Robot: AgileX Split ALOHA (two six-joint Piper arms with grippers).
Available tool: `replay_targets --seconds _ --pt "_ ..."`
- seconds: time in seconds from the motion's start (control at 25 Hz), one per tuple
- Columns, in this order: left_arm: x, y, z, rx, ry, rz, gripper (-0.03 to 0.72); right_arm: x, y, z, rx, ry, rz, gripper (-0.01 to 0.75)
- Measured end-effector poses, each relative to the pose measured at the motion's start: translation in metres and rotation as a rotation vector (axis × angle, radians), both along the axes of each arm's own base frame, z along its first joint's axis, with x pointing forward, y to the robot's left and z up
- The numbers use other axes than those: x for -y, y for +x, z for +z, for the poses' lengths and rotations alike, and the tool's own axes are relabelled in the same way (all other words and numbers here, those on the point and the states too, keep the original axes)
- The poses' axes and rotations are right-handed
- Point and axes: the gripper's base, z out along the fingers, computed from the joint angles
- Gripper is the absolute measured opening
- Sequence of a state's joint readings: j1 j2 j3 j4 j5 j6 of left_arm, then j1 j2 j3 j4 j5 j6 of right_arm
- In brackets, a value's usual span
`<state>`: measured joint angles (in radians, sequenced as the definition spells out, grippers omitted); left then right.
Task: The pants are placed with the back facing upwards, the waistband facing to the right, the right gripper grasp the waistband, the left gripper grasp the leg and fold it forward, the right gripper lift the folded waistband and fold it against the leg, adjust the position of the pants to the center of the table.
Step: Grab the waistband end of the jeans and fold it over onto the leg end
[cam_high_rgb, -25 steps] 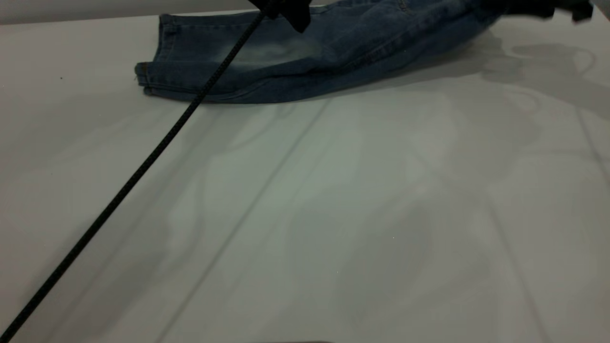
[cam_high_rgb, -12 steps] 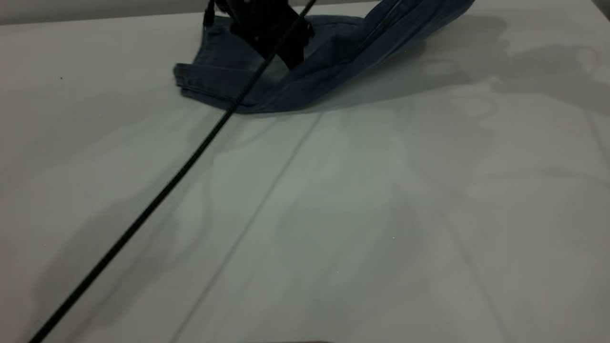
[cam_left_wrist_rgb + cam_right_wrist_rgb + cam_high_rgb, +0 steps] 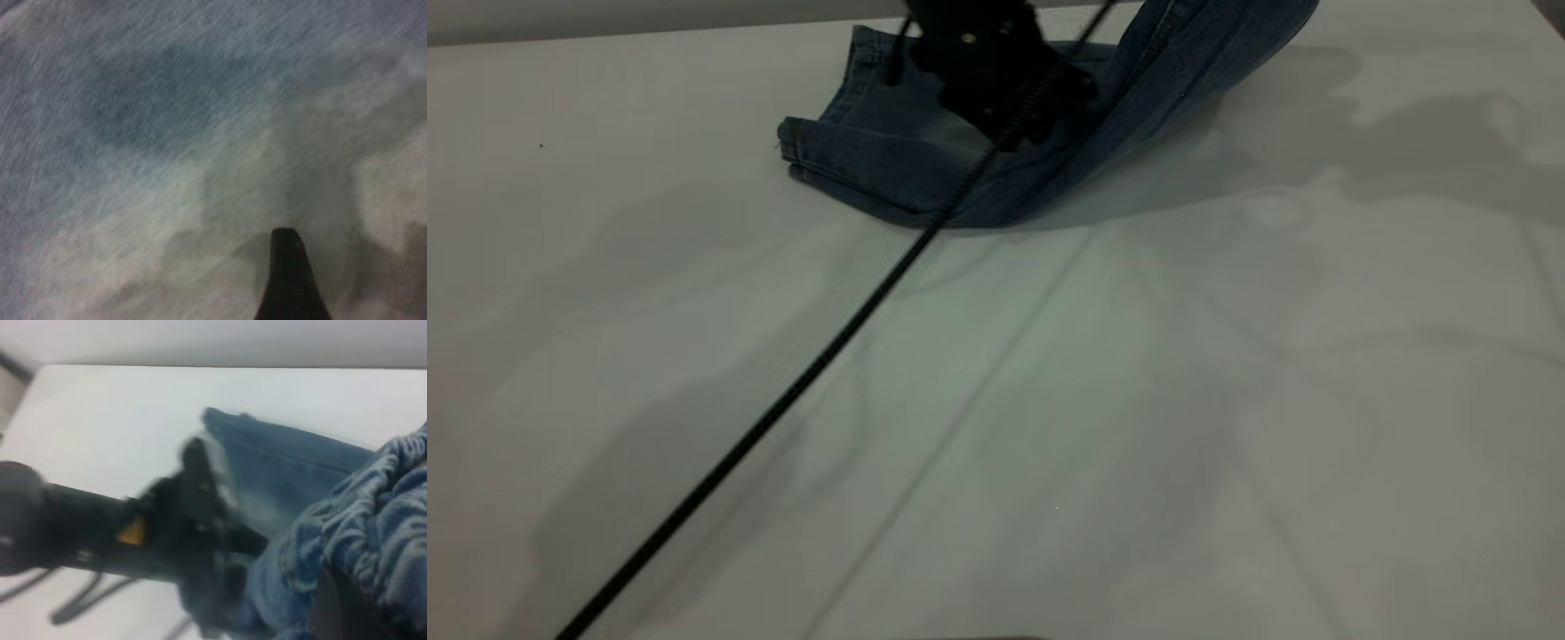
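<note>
The blue denim pants (image 3: pixel 889 156) lie at the far side of the table (image 3: pixel 1138 400). Their doubled leg (image 3: pixel 845 160) rests flat with the hems to the left. The waist end (image 3: pixel 1209 44) rises off the table toward the top right. My left gripper (image 3: pixel 996 84) sits low over the leg, its braided cable (image 3: pixel 783 409) running toward the near left; its wrist view is filled with faded denim (image 3: pixel 167 133). My right gripper (image 3: pixel 353 600) is shut on the gathered waistband (image 3: pixel 393 513) and is out of the exterior view.
The left arm's black body (image 3: pixel 167 527) shows in the right wrist view, close beside the lifted denim. Wide bare table lies in front of the pants. The far table edge (image 3: pixel 649 31) runs just behind them.
The waist end has been lifted higher and carried leftward. The leg hems have slid to the right. The left gripper has come down and to the right over the leg.
</note>
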<state>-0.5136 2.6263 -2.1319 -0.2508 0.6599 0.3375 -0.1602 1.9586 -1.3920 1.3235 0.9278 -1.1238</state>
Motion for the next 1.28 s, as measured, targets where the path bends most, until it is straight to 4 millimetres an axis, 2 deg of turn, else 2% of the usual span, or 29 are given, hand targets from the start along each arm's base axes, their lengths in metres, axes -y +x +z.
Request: replay_targets --seconds 0.16,0.24,0.32,0.44,0.64,0.8,0.92,1.04,1.16,1.28 --pt "0.014 -0.008 0.000 0.002 -0.001 -0.029 0.440 -0.016 -0.001 0.009 0.046 0.043 0.046 0.077" --pt "0.013 -0.008 0.004 0.015 0.019 -0.042 0.440 -0.028 -0.002 0.009 0.056 0.036 0.080 0.077" --pt "0.005 -0.004 0.016 0.040 0.072 -0.057 0.440 -0.042 -0.002 0.009 0.062 0.031 0.109 0.077" --pt "-0.019 0.008 0.051 0.078 0.147 -0.023 0.440 -0.057 -0.003 0.009 0.075 0.022 0.129 0.077" --pt "-0.074 0.024 0.116 0.114 0.225 0.153 0.440 -0.079 -0.003 0.008 0.089 -0.001 0.143 0.077" --pt "-0.109 0.027 0.150 0.090 0.216 0.298 0.440 -0.107 -0.005 0.004 0.099 -0.029 0.164 0.077" --pt "-0.126 0.024 0.175 0.091 0.200 0.358 0.440 -0.132 -0.005 -0.009 0.092 -0.049 0.172 0.077" --pt "-0.135 0.020 0.194 0.115 0.189 0.380 0.440 -0.158 -0.002 -0.035 0.074 -0.079 0.158 0.077" --pt "-0.138 0.018 0.205 0.131 0.179 0.386 0.440 -0.178 -0.001 -0.057 0.079 -0.099 0.137 0.077" --pt "-0.138 0.017 0.207 0.134 0.176 0.388 0.440 -0.195 -0.001 -0.073 0.094 -0.104 0.133 0.077"
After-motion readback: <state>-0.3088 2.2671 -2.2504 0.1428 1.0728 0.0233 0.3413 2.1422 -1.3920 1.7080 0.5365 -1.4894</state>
